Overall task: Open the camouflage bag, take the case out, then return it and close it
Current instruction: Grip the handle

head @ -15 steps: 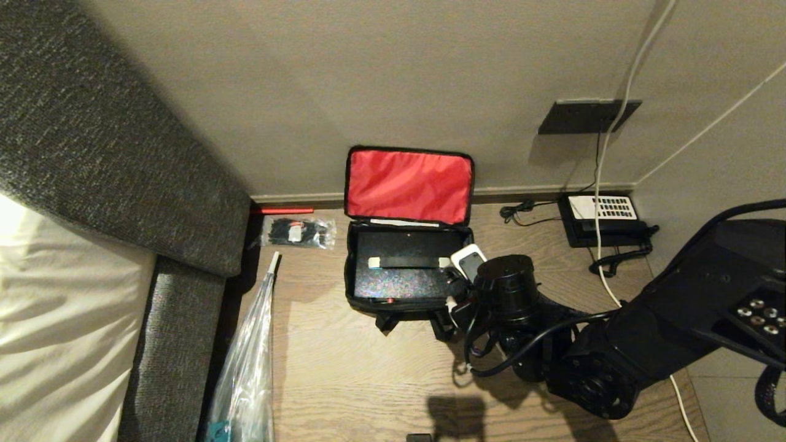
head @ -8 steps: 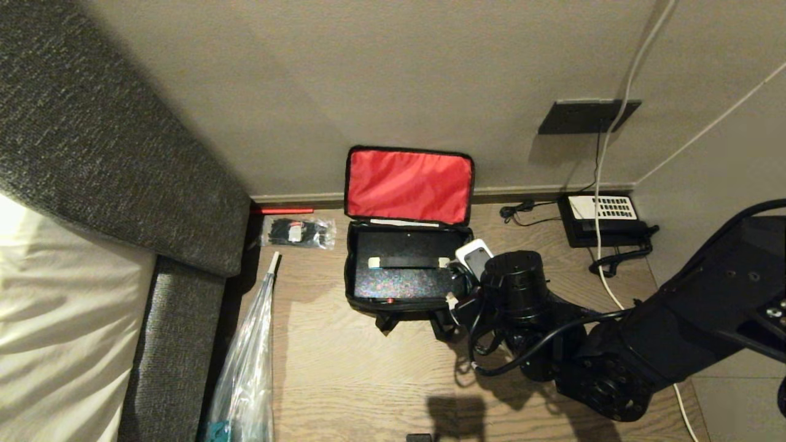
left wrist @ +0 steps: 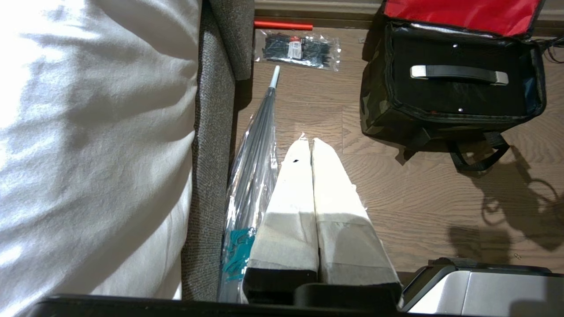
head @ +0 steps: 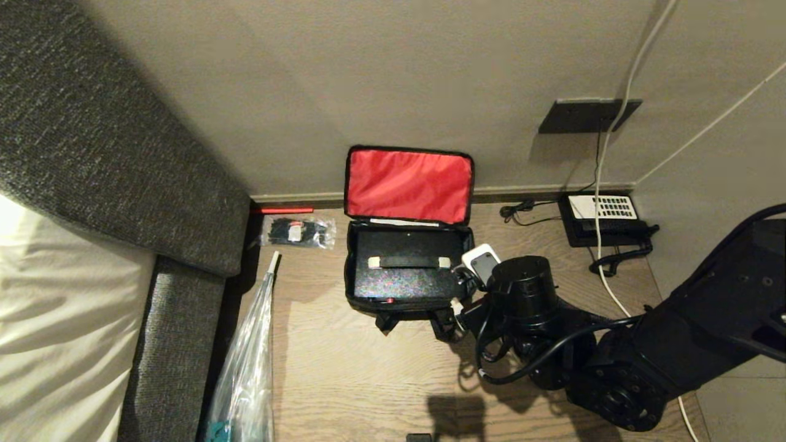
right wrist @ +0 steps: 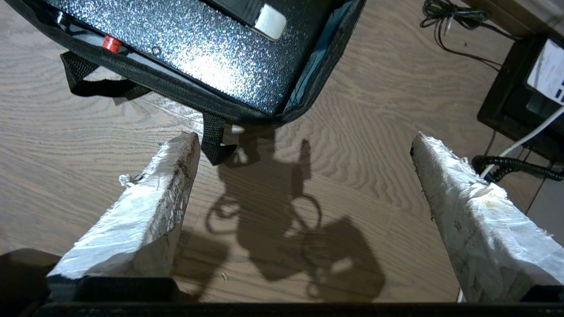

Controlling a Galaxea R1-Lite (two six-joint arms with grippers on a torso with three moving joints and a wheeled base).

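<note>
Head view: camouflage bag (head: 406, 245) observed on wood floor (head: 344, 368) at wall edge, red-lined lid raised; case (head: 402, 270) seated inside. Right gripper (head: 462, 290) positioned beside bag's right end.
Left wrist view: left gripper (left wrist: 311, 147) clenched, empty, held above floor near sofa (left wrist: 211, 132).
Right wrist view: right gripper (right wrist: 304, 145) fully released, nothing grasped.

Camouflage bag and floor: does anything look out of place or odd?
Nothing looks spilled or damaged. The camouflage bag stands open, lid against the wall, with the case lying flat inside.
</note>
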